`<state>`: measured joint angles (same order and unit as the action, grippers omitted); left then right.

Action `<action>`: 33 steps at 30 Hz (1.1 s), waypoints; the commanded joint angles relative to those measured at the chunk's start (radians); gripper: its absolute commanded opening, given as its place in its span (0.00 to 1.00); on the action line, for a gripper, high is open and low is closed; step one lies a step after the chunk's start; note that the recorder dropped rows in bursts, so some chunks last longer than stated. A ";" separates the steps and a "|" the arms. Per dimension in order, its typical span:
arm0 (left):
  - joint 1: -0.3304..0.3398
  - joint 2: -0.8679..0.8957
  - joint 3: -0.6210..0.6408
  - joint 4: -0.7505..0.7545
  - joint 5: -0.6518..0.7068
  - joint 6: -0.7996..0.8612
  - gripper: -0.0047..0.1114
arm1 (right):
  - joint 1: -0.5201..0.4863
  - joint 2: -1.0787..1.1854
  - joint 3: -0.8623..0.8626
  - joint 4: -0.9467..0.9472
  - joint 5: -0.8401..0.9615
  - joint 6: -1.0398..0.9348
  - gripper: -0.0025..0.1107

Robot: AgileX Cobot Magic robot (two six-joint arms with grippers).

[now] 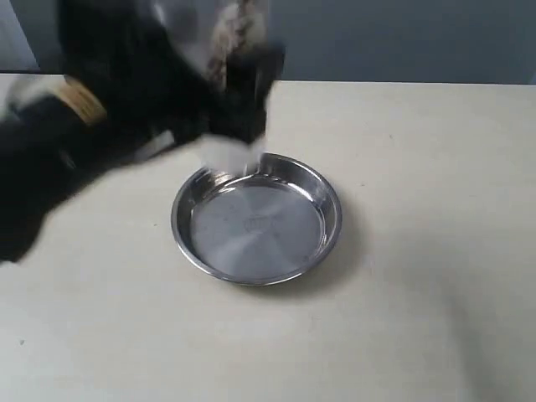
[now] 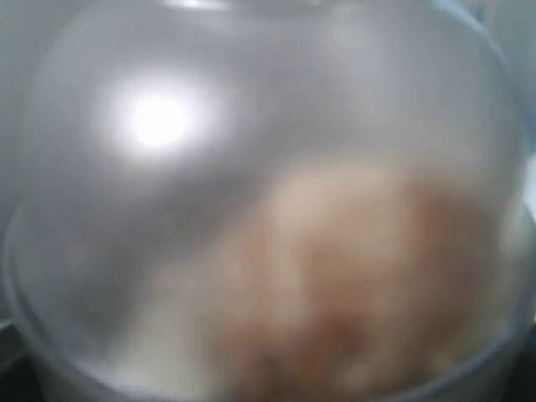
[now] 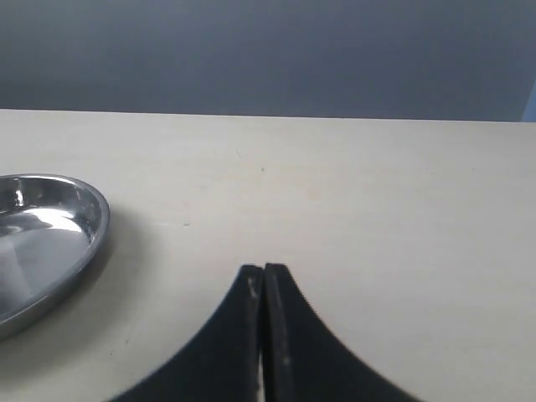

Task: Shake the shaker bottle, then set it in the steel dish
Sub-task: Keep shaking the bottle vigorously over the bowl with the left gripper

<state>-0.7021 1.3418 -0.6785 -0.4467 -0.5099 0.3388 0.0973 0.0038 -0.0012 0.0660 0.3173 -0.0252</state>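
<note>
The frosted shaker bottle point(image 1: 235, 32) is up in the air behind the far left rim of the steel dish point(image 1: 251, 230), smeared by motion, with brownish bits inside. My left gripper point(image 1: 241, 99), a black blur, is shut on it. In the left wrist view the bottle's domed body point(image 2: 276, 218) fills the picture and hides the fingers. The dish lies flat on the table with nothing in it. My right gripper point(image 3: 265, 272) is shut on nothing, well above the table to the right of the dish point(image 3: 50, 234); it does not show in the exterior view.
The cream table point(image 1: 419, 293) stretches round the dish. A grey-blue wall point(image 1: 402, 38) stands behind its far edge. My left arm point(image 1: 75, 142) reaches in from the left.
</note>
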 commanded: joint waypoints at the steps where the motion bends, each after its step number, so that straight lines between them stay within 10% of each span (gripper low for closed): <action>1: -0.042 0.068 0.054 0.114 -0.066 -0.110 0.04 | 0.004 -0.004 0.001 -0.001 -0.012 -0.001 0.02; 4: -0.058 -0.052 -0.048 0.246 -0.113 -0.112 0.04 | 0.004 -0.004 0.001 -0.001 -0.012 -0.001 0.02; 8: -0.027 0.002 -0.004 0.017 0.032 -0.036 0.04 | 0.004 -0.004 0.001 -0.001 -0.012 -0.001 0.02; 13: -0.058 -0.074 -0.070 0.195 -0.222 -0.088 0.04 | 0.004 -0.004 0.001 -0.001 -0.012 -0.001 0.02; 33: -0.017 -0.057 -0.107 -0.078 0.006 0.035 0.04 | 0.004 -0.004 0.001 -0.001 -0.012 -0.001 0.02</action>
<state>-0.7150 1.2780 -0.7817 -0.5171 -0.4781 0.3771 0.0973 0.0038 -0.0012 0.0660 0.3173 -0.0252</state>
